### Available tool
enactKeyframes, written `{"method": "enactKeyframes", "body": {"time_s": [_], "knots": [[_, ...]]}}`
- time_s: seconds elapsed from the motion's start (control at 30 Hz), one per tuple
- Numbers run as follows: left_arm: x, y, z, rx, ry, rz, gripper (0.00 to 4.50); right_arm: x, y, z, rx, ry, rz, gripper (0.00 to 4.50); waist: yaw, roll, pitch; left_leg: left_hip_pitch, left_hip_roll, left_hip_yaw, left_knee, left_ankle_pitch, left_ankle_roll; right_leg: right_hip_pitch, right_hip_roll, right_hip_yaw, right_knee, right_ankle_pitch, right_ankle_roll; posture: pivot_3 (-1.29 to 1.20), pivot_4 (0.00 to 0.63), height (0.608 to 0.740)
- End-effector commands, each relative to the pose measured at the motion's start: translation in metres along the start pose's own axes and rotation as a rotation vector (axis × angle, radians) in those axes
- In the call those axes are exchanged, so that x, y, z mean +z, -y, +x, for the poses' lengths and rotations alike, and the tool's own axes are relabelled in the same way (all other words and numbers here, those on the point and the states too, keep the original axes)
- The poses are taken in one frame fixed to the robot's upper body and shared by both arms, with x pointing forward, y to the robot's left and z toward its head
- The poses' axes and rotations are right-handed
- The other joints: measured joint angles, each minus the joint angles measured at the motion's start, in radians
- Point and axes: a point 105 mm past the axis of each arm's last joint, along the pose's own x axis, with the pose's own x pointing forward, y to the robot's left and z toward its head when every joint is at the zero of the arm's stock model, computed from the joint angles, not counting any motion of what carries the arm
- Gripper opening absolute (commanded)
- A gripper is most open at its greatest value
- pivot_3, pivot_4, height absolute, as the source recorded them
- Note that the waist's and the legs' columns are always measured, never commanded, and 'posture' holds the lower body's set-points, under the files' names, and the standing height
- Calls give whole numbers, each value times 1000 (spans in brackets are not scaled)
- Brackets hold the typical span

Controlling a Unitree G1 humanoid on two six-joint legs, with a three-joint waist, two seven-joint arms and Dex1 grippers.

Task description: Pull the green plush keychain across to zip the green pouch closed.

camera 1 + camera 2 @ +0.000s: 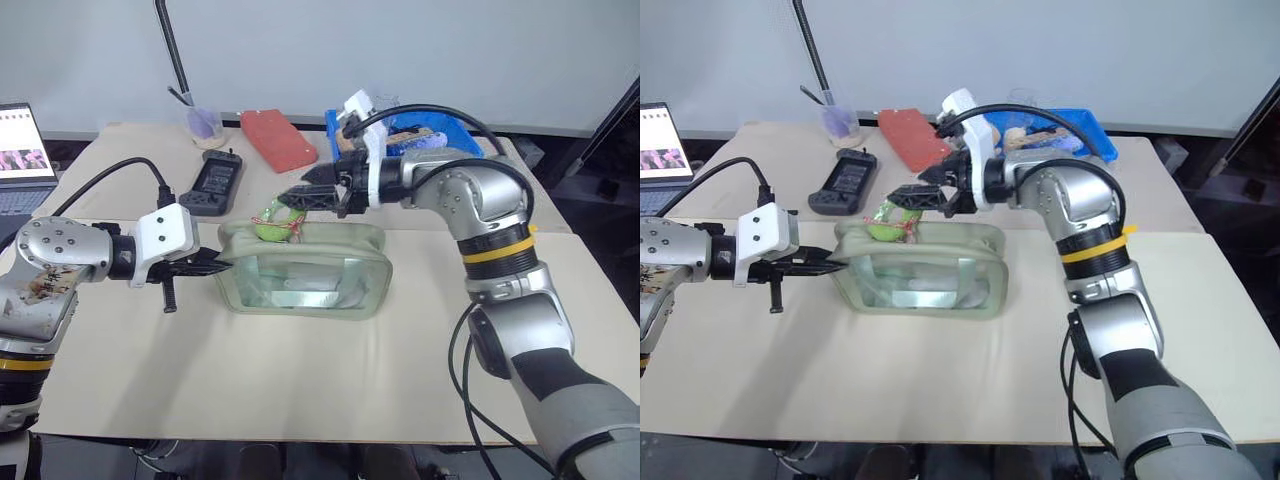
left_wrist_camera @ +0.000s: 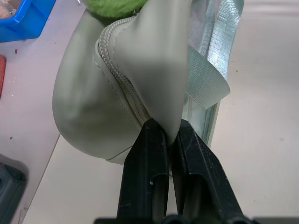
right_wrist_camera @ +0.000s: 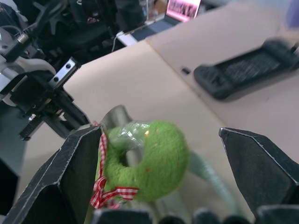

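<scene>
The green pouch (image 1: 300, 285) lies on the table, its clear window facing me. My left gripper (image 1: 215, 267) is shut on the fabric at the pouch's left end (image 2: 140, 70), right beside the zipper. The green plush keychain (image 1: 270, 228), a fuzzy lime ring with a red checked ribbon, rests on the pouch's top near that left end. My right gripper (image 1: 292, 200) reaches in from the right, just above the keychain. It is open, and in the right wrist view the keychain (image 3: 154, 161) sits between its two spread fingers without being pinched.
A blue tray (image 1: 470, 135) with small items stands behind my right arm. A red block (image 1: 278, 139), a black handheld device (image 1: 213, 183) and a small cup (image 1: 205, 125) lie behind the pouch. A laptop (image 1: 25, 155) sits at the far left.
</scene>
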Motion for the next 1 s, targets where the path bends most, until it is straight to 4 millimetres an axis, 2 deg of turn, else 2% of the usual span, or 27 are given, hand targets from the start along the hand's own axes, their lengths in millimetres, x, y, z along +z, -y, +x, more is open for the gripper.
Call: {"method": "enactKeyframes", "body": {"time_s": [0.03,0.1,0.13,0.2,0.53,0.57,0.7,0.8,0.93,1.0], "knots": [[-5,8,4,-37,-27,-12,0,-3,0,2,-18,-8,-25,4453,0,0,0,0,0,0,0,0,0,0,0,0,0,0,0,0,150,740],[-6,8,4,-37,-29,-13,0,-4,-1,2,-15,-9,-24,4453,0,0,0,0,0,0,0,0,0,0,0,0,0,0,0,0,150,740],[-6,8,3,-36,-30,-13,0,-4,-1,1,-13,-6,-21,4215,-1,0,0,0,0,0,0,0,0,0,0,0,0,0,0,0,150,740],[-6,6,3,-32,-32,-9,0,-3,-3,0,-1,0,-24,3642,-2,0,0,0,0,0,0,0,0,0,0,0,0,0,0,0,150,740],[-8,3,8,-32,-29,-1,0,8,-16,-14,56,58,-36,189,0,0,0,0,0,0,0,0,0,0,0,0,0,1,2,0,150,740],[-8,2,8,-32,-30,0,0,9,-17,-17,60,65,-36,48,0,0,0,0,0,0,0,0,0,0,0,0,-1,1,2,0,150,740],[-11,0,7,-23,-37,-6,0,24,-10,-39,-8,138,-72,48,0,0,0,0,0,0,0,0,0,0,0,0,-1,1,2,0,150,740],[-15,-2,6,-4,-44,-18,0,32,-4,-64,-101,175,-139,48,1,0,0,0,0,0,0,0,0,0,0,0,-1,1,2,0,150,740],[-17,-4,4,15,-45,-25,0,32,7,-94,-237,195,-154,48,0,0,0,0,0,0,-1,0,0,0,0,0,-2,-1,-1,0,150,740],[-18,-5,2,20,-49,-25,0,26,12,-108,-300,187,-169,48,-1,0,0,0,0,0,-1,0,0,0,0,0,-2,-1,-1,0,150,740]]}}
